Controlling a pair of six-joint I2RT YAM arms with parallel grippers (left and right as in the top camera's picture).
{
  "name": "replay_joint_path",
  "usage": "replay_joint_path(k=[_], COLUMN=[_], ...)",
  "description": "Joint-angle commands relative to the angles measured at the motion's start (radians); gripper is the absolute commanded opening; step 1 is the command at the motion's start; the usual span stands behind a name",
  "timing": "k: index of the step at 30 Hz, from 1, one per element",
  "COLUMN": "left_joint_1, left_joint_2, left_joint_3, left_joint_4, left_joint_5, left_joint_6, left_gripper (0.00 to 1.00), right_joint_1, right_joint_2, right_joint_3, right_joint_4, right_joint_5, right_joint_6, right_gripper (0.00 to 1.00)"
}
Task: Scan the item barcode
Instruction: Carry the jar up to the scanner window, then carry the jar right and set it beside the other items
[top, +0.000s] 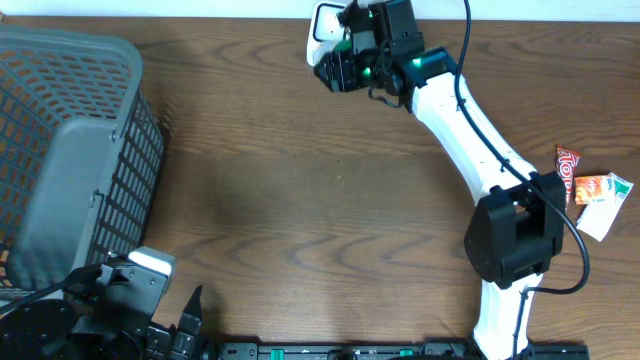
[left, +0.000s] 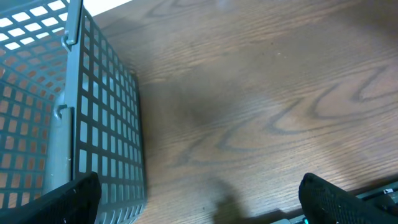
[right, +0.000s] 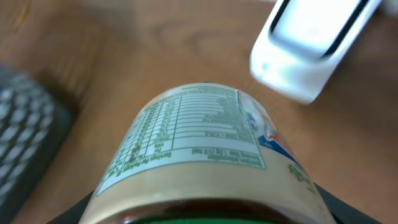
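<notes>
Holding cream-labelled round jar (right: 199, 149) in right gripper (top: 342, 68) beside white plastic scanner (right: 311, 43); wide-spread left gripper (left: 199, 202) by grey mesh basket (left: 106, 124).

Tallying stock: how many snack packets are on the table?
3, all at the right edge: a red packet, an orange packet and a white-green packet beside it. Others may hide in the basket.

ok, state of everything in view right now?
left gripper: open, empty, raised beside the basket.
right gripper: closed on the jar.
jar: held, green lid on, nutrition label facing the wrist camera, barcode not in view.
scanner: just beyond the jar; contact unclear.
basket: upright at the table's left; contents unclear.
snack packets: lying flat at the right edge, untouched.
</notes>
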Motion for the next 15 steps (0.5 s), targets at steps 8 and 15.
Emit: replay_joint_path(k=[8,15], left_joint_1=[0.004,0.004], left_joint_2=[-0.003,-0.003], left_joint_3=[-0.006,-0.006], left_joint_4=[0.0,0.0], left_joint_5=[0.006,0.005], left_joint_6=[-0.005,-0.005], left_gripper=[0.99,0.99], right_joint_1=[0.004,0.005], right_joint_2=[0.043,0.184], right_joint_3=[0.02,0.02], right_joint_4=[0.296,0.55], right_joint_5=[0.253,0.311], right_joint_6=[-0.09,-0.085], right_gripper=[0.59,0.63])
